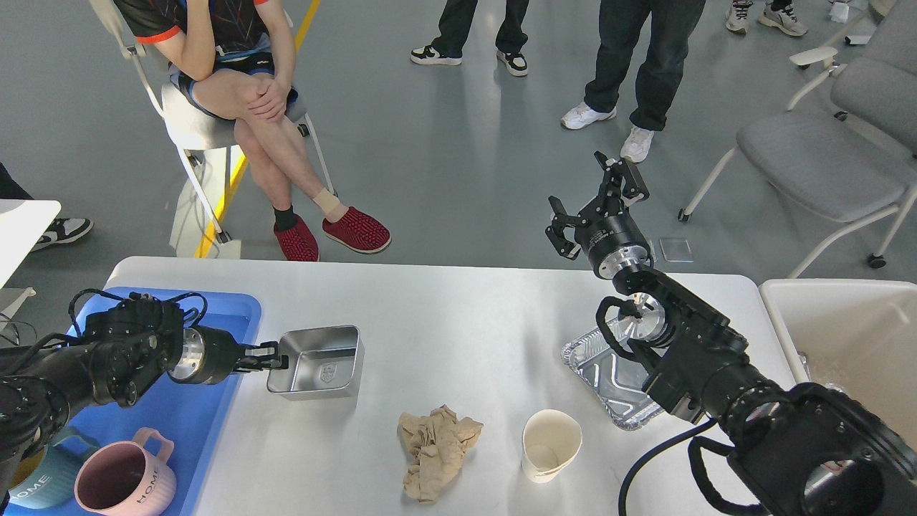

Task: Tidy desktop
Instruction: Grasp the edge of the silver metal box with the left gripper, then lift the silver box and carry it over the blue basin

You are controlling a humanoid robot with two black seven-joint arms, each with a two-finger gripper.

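Observation:
The white desktop (458, 315) carries a steel rectangular box (317, 362), a crumpled brown paper napkin (434, 449), a white paper cup (550, 443) and a foil tray (605, 373). My left gripper (271, 355) is shut on the left rim of the steel box, which has its right side resting on the desktop. My right gripper (594, 204) is open and empty, held high beyond the desktop's far edge.
A blue plastic tray (183, 416) at the left holds a pink mug (122, 484) and a teal mug (39, 487). A white-rimmed bin (838, 337) stands at the right. People and chairs stand beyond the far edge.

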